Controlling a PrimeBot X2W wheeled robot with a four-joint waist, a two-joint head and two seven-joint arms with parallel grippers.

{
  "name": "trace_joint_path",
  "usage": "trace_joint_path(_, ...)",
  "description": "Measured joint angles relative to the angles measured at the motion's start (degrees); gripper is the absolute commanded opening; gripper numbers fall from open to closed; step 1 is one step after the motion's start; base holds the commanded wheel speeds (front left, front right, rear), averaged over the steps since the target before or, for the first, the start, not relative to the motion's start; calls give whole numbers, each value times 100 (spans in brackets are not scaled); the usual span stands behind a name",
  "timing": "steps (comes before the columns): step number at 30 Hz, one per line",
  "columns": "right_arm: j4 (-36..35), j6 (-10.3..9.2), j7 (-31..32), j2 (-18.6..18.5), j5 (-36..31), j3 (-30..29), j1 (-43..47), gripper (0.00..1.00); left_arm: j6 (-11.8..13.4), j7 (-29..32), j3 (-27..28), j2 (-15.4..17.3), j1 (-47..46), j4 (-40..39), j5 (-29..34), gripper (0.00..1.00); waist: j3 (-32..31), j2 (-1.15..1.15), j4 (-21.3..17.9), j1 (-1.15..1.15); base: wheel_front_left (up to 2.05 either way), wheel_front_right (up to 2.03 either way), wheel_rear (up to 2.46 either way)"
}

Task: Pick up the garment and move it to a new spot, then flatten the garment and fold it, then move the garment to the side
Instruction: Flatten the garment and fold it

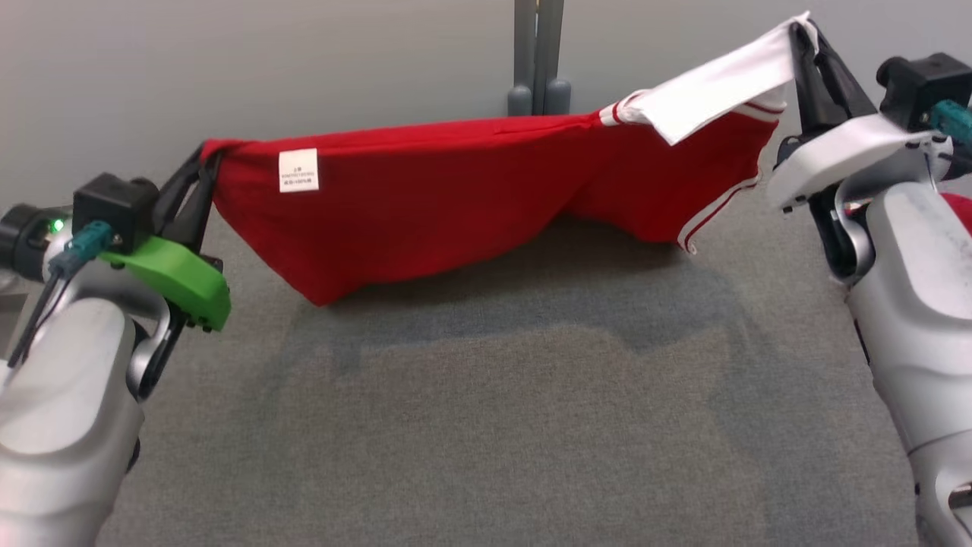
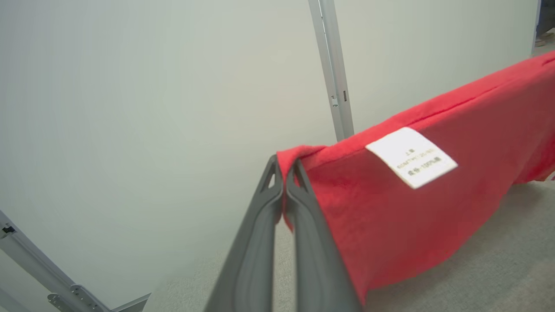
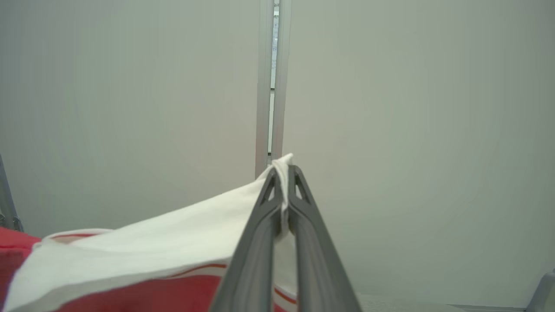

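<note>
- Red shirt: hangs in the air, stretched sideways between my two pincers above the grey worktop, in front of the pale wall and its upright post.
- Left pincer: pressed together on the bunched red corner at the shirt's left end. My left wrist view shows cloth nipped right at the fingertips.
- Right pincer: pressed together on the tip of the white collar, and it sits higher than the left. My right wrist view shows only a thin fold of white cloth between the fingers.
- Lie of the cloth: the top edge runs nearly taut from pincer to pincer. The body sags below it, deepest toward the left. The lowest point hangs clear of the worktop.
- A white care label faces me near the left end, so I judge the shirt is showing its inner side.
- Handling, judged: the shirt is light, soft and limp. It holds no shape of its own, drapes wherever it is unsupported, and is not fragile. The knit looks grippy rather than slippery.
- Hold points, judged: the left grip on a gathered corner looks secure. The right grip on the collar tip is shallow and could slip under a sideways pull. For flattening, I would do better to take hold at a shoulder seam or hem corner.
- Stage, judged: this is the carry to the new spot. Flattening and folding are not yet done.
</note>
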Motion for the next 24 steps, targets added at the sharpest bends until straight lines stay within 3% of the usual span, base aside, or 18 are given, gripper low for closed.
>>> trace_joint_path(14,560,0,2,-436,-179,344,-2346,0,0,115,-964,59,-2766,641,226,0,1529,0,-56,1,0,0,0)
trace_joint_path(24,998,0,-32,-592,-924,209,-3824,0,92,-22,-1191,-120,-4433,1502,649,0,2420,0,-8,2,0,0,0)
